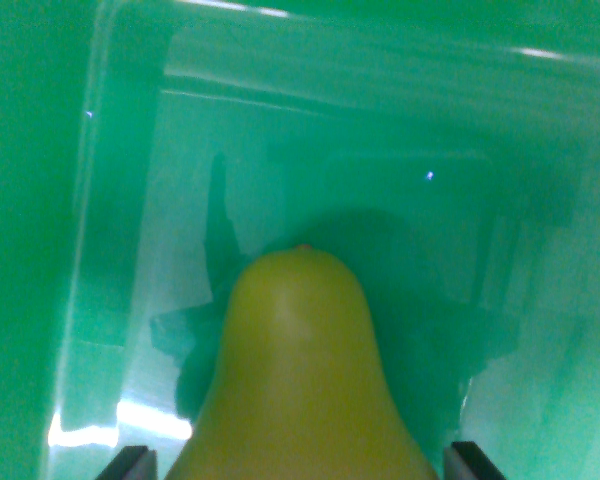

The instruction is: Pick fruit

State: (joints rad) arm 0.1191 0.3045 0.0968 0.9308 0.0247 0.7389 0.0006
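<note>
In the wrist view, a yellow-green pear (300, 380) fills the lower middle, its narrow top pointing away from the camera, above the floor of a green bin (130, 200). The gripper (300, 468) shows only two dark fingertips (128, 464) flanking the pear's wide base; whether they press it I cannot tell. Judged so, the grasp looks reached or nearly so, with lifting out left.

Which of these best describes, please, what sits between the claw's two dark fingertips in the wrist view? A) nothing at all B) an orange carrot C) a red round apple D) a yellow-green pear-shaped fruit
D: a yellow-green pear-shaped fruit fills the lower centre between the dark fingertips of the claw, above the glossy green plastic bin.
</note>
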